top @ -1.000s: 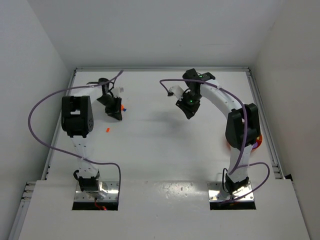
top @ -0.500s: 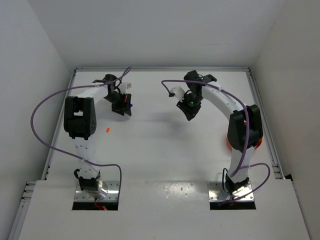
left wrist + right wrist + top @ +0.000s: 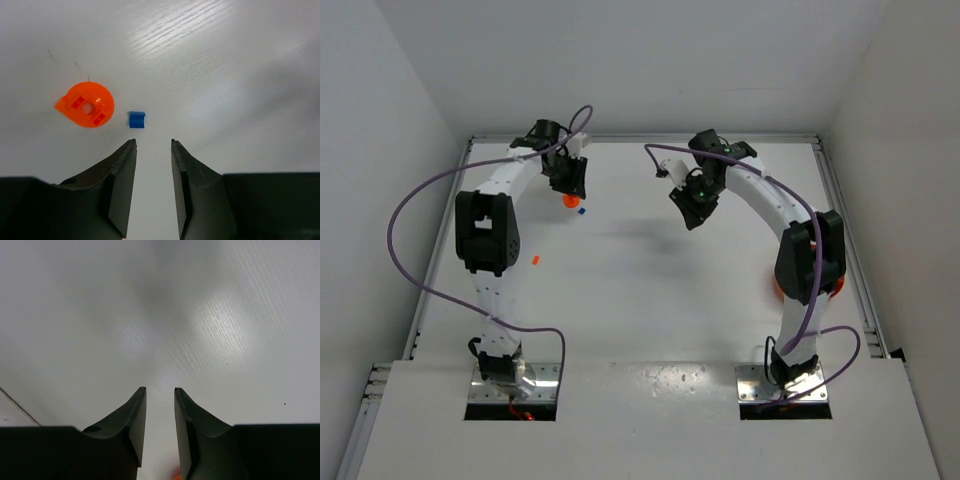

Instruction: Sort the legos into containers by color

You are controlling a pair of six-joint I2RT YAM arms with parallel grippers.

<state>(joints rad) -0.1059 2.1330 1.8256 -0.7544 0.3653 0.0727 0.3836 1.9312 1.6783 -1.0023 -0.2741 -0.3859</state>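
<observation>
likely light, hard, slick blue lego (image 3: 136, 119): pinch its flat sides. left gripper (image 3: 153, 142) parted, empty; right gripper (image 3: 160, 389) slightly parted, hold unclear.

Overall light: bright, diffuse and white in all views.
Overhead shadow: one faint, soft grey patch on the table (image 3: 650, 235) at frame centre.
Left wrist glare: streaked sheen upper centre, greyer toward the right edge.
Right wrist glare: two pale patches mid-frame, with a dimmer upper left.
Left gripper (image 3: 153, 142): near-black silhouette along the lower edge, outlines crisp.
</observation>
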